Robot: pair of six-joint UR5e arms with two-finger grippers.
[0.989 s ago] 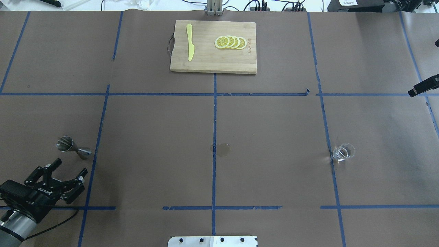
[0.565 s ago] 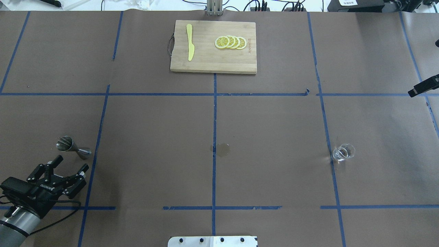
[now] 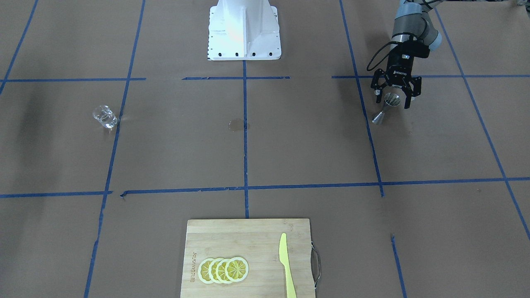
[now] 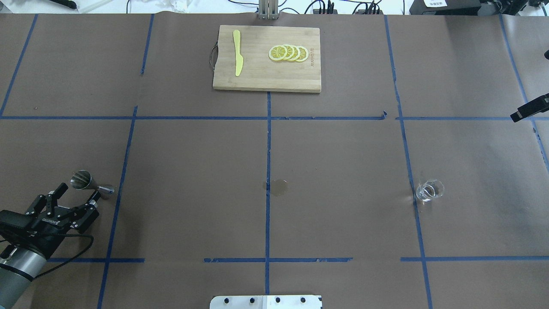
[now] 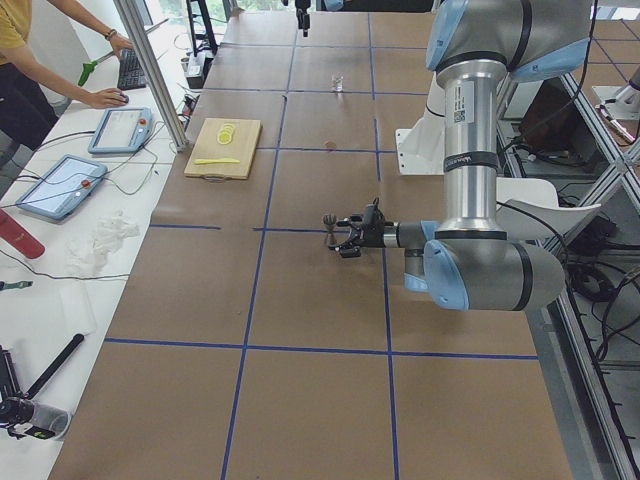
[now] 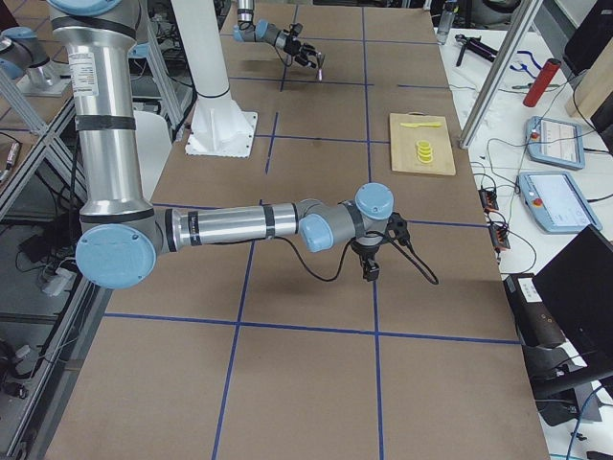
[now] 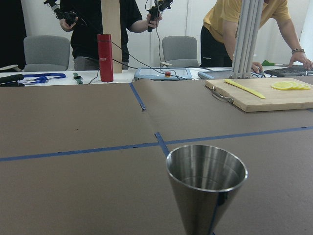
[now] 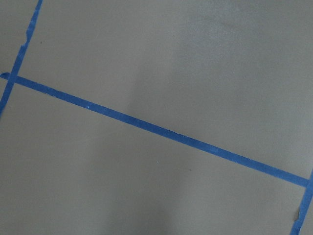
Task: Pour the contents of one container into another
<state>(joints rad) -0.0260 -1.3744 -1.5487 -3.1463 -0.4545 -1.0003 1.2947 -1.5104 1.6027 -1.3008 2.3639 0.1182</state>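
The steel jigger [image 4: 89, 182] stands upright at the near left of the table, and its open upper cone fills the lower middle of the left wrist view [image 7: 206, 183]. My left gripper [image 4: 79, 191] is open and lies low, just short of it. Seen from the front, the jigger [image 3: 386, 106] sits between the spread fingers of the left gripper [image 3: 392, 102], untouched. The clear glass tumbler [image 4: 429, 190] stands alone at the near right. Of my right gripper [image 4: 529, 107] only a black tip shows at the right edge, well behind the tumbler. It is open.
A wooden cutting board [image 4: 261, 75] at the far middle carries a yellow knife [image 4: 237, 53] and several lemon slices [image 4: 288, 53]. A small wet stain [image 4: 279, 187] marks the table's centre. Blue tape lines cross the brown paper. The robot's base plate [image 4: 266, 302] is at the near edge.
My left gripper has moved forward and slightly left towards the jigger, staying open, so its fingertips now reach the jigger's sides. The tumbler and the right arm have not moved.
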